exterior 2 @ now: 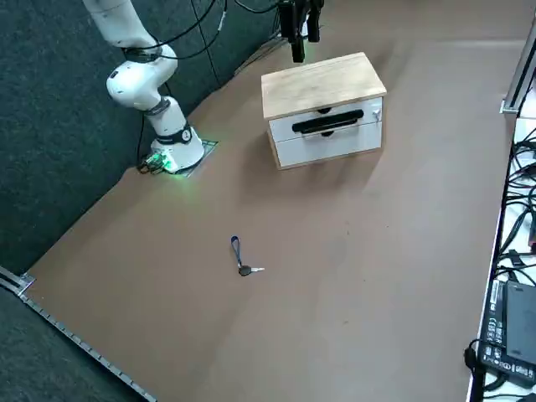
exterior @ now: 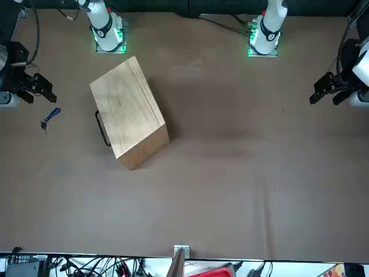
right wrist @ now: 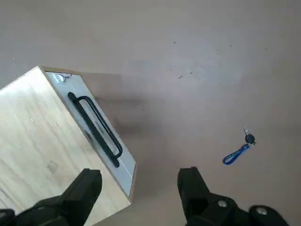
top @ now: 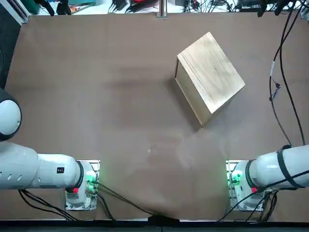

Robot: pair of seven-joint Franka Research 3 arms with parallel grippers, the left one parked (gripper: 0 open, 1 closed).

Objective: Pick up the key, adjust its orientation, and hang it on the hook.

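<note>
the right pincer (right wrist: 140, 173) gapes wide, holding nothing, above the table (right wrist: 188, 108); the key (exterior 2: 257, 269) lies below it, outward from the box (right wrist: 42, 136). pinched by its floppy strap (right wrist: 235, 155), it could swivel and miss the hook (right wrist: 64, 76).

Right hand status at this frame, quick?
Right hand: open, holding nothing, above the table near the wooden box.

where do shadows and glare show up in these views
Top view: soft shadow left of the wooden box; front view: shadow on its right; right side view: green glow at the arm's base; right wrist view: shadow beside the box's handle side, the open right claw above box and table.
</note>
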